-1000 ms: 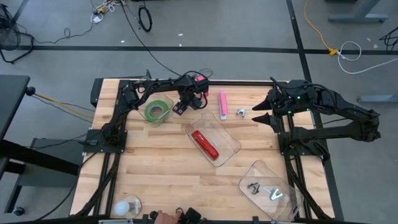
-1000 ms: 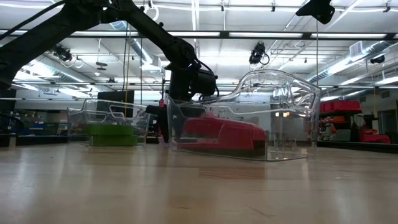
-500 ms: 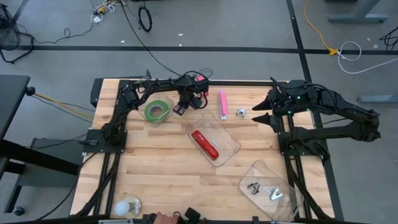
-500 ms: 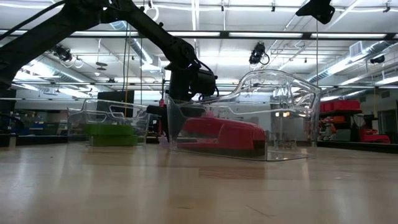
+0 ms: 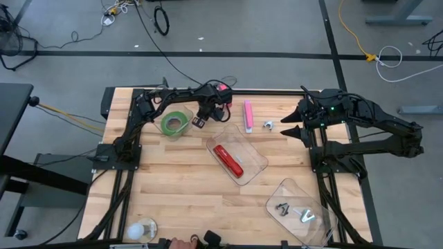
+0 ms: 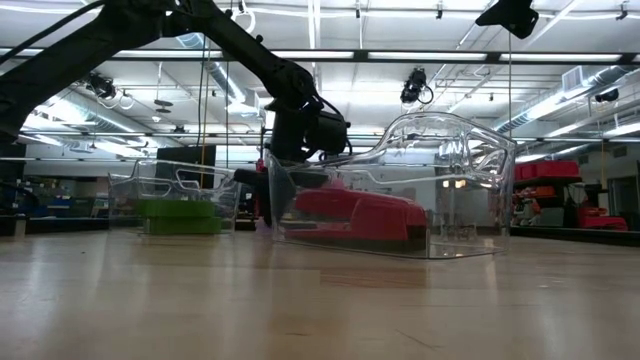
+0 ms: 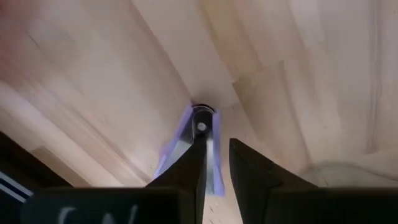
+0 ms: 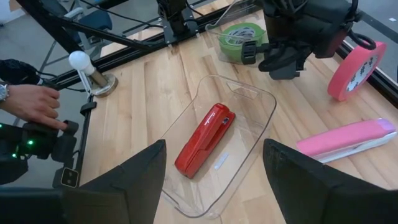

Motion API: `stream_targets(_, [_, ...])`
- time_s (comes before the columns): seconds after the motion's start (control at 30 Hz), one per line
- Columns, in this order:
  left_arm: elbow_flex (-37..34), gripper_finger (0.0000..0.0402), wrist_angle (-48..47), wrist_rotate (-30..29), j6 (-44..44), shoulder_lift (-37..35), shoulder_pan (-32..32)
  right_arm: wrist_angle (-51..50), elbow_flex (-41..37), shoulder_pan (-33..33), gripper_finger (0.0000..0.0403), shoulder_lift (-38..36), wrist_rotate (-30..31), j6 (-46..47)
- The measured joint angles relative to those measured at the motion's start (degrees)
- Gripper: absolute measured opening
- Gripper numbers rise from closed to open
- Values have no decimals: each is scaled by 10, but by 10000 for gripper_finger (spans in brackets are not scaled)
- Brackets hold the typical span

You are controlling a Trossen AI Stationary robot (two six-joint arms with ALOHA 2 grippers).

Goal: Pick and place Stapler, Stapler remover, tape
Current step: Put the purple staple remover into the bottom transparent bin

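Item 1, remover [image 7: 198,146]: on counter [image 5: 173,180] just beside tape [image 5: 174,123], left jaws still closing on it, so you should grip it, then lift straight and slowly, confirming it sits square; right jaws idle at far right, spread wide.

I work in a big open robotics lab or workshop hall. Past my left gripper [image 6: 262,195] run long strip lights [image 6: 420,55] under a high ceiling, with red storage bins [image 6: 545,170] on racks. Around my wooden table [image 5: 173,180] lies grey concrete floor [image 5: 263,41] strewn with loose cables [image 5: 160,21].
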Motion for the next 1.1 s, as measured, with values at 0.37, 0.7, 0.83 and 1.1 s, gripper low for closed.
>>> stream_targets(0.37, [0, 85, -11, -23, -29, -2, 1, 0, 0, 0, 268, 0, 0, -2])
stream_targets(0.7, [35, 85, -19, -30, 0, -5, 16, 0, 0, 0, 268, 0, -1, -2])
stream_targets(0.83, [35, 85, -23, -33, 13, -5, 17, 0, 0, 0, 268, 0, -1, -5])
stream_targets(1.1, [35, 87, -43, -33, 36, -5, 17, 0, 0, 0, 268, 0, -1, -14])
